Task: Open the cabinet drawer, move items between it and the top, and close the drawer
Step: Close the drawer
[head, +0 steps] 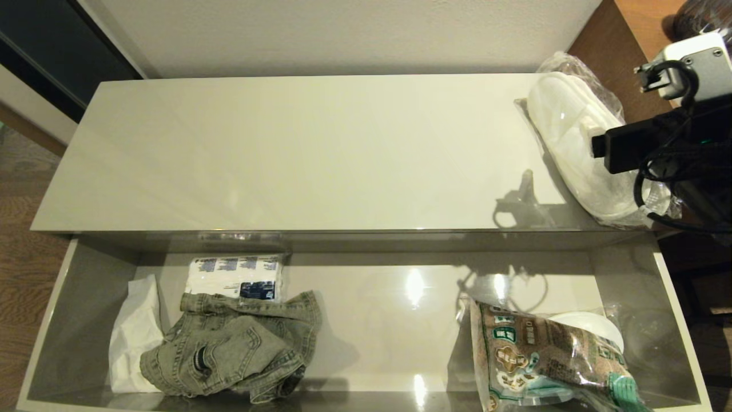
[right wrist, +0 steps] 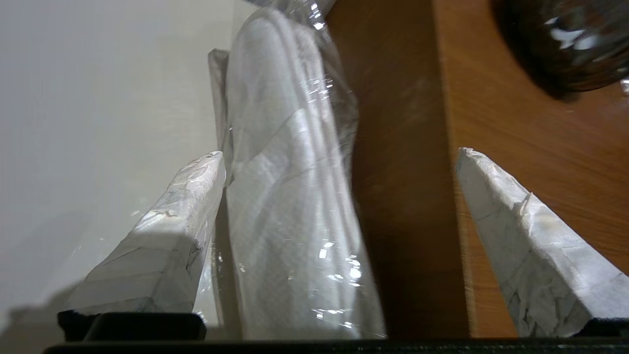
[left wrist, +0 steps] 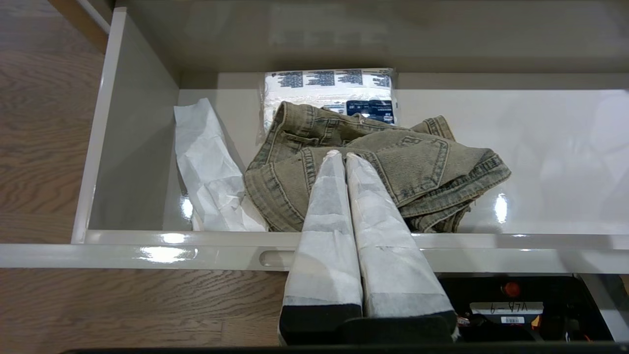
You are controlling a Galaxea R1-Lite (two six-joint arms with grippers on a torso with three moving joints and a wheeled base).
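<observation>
The cabinet drawer (head: pixel 51 320) stands pulled out, its front rim (left wrist: pixel 147 246) showing a slim notch. The olive-grey denim shorts lie crumpled in the drawer's left part. My left gripper (left wrist: pixel 342 155) is shut and empty, hovering over the front rim with its tips above the shorts (left wrist: pixel 417 167); it is out of the head view. The clear slipper pack (head: pixel 572 143) rests on the top (head: pixel 314 154) at its right end. My right gripper (right wrist: pixel 339 152) is open above the pack (right wrist: pixel 290 206), one finger beside the pack's edge, the other over the desk.
A white-and-blue tissue pack (head: pixel 237 277) sits behind the shorts, crumpled white paper (head: pixel 134 337) to its left. The printed snack bag (head: pixel 543 360) lies in the drawer's right part. The taller brown desk (head: pixel 606 51) borders the top's right end, close to the right arm (head: pixel 657 137).
</observation>
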